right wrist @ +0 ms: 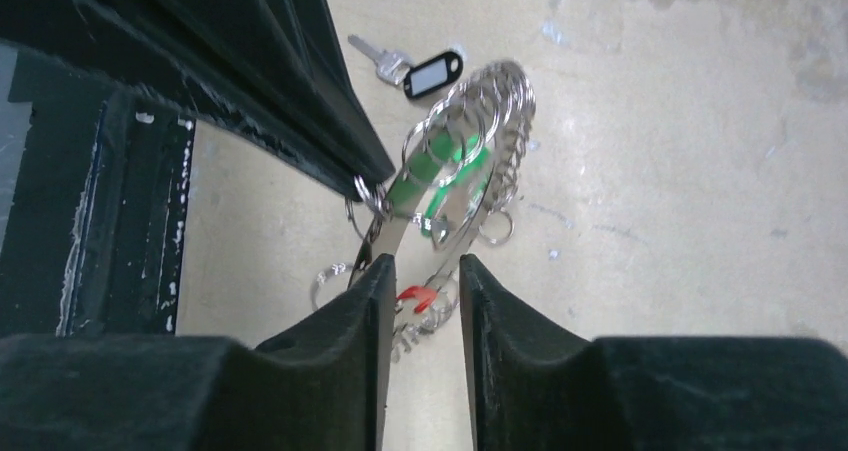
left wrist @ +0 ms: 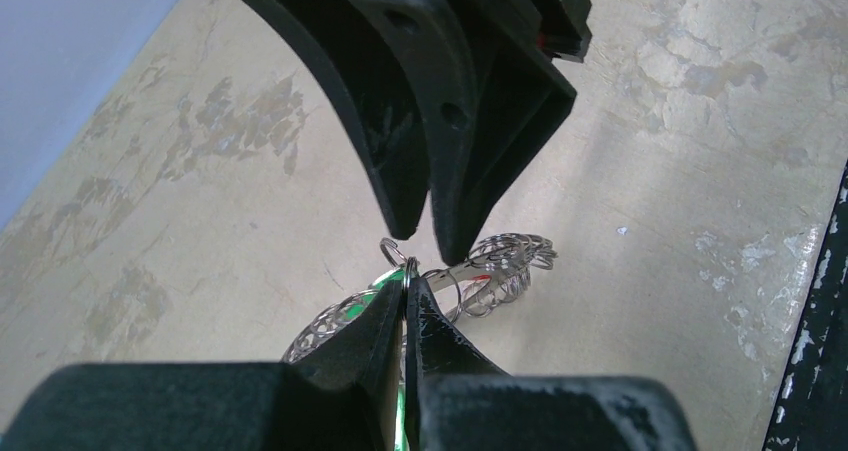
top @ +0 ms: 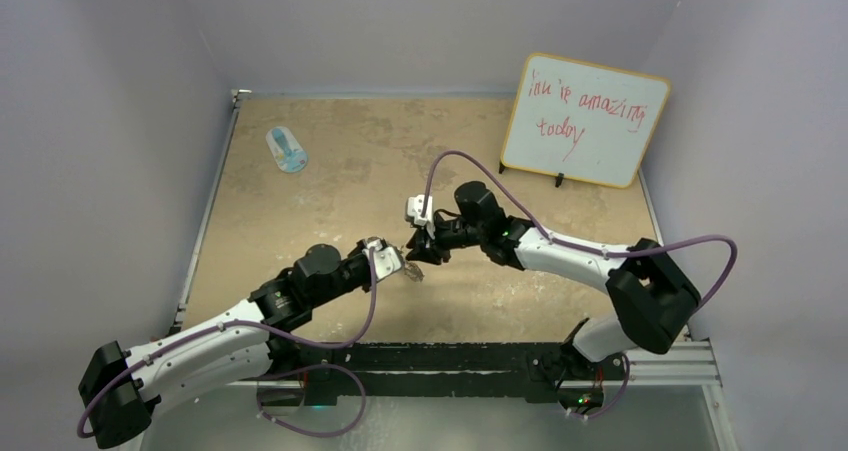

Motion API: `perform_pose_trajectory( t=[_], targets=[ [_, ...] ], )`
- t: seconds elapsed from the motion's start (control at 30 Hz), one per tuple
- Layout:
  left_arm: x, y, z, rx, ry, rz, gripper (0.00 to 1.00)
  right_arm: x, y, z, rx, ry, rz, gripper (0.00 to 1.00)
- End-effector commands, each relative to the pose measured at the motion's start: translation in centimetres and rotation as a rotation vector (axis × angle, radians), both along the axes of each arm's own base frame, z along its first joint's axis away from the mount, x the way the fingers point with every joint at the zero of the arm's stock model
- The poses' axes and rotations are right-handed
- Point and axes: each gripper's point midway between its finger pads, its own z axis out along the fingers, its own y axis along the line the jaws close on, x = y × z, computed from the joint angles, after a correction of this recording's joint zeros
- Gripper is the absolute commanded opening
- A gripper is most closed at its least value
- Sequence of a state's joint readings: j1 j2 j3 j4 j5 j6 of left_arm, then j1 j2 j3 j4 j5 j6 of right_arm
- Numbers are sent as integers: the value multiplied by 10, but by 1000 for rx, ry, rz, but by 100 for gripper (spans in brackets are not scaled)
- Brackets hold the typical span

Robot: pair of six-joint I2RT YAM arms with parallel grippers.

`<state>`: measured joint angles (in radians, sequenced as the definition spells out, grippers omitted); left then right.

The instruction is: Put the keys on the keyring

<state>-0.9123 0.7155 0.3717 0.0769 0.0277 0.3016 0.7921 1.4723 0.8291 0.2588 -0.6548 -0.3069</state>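
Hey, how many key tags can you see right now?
3. A black tag lies on the table beyond the keyring; a green tag sits against the raised ring; a red tag shows between the fingers of the right gripper. Others may be hidden.

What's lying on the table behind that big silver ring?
A key with a black tag lies on the table there. The right fingers cover the lower part of the keyring.

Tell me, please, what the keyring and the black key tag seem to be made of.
The keyring looks like polished metal: it is silvery, with glinting wire loops. The black tag seems to be glossy plastic, going by its smooth sheen and white insert.
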Motion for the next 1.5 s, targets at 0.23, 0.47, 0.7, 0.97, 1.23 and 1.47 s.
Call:
perform_pose_trajectory(
  t=[0.23, 0.47, 0.7, 0.97, 1.23, 1.47],
  targets=[
    [2, -4, 10, -34, -26, -5, 0, 3, -20, 24, 95, -117, -70, 54],
    [12, -24, 18, -53, -63, -38, 0, 16, -41, 30, 167, -85, -213, 67],
    [33, -64, 11, -25, -90, -106, 0, 50, -80, 36, 227, -84, -561, 84],
    [57, -105, 10, -40, -105, -150, 10, 74, -126, 38, 229, -31, -900, 99],
    [88, -88, 30, -132, -97, 87, 41, 72, -162, 52, 354, -7, -1093, 99],
    [105, -19, 17, -242, 44, 504, 71, 70, -159, 42, 337, 47, -1087, 99]
  ],
)
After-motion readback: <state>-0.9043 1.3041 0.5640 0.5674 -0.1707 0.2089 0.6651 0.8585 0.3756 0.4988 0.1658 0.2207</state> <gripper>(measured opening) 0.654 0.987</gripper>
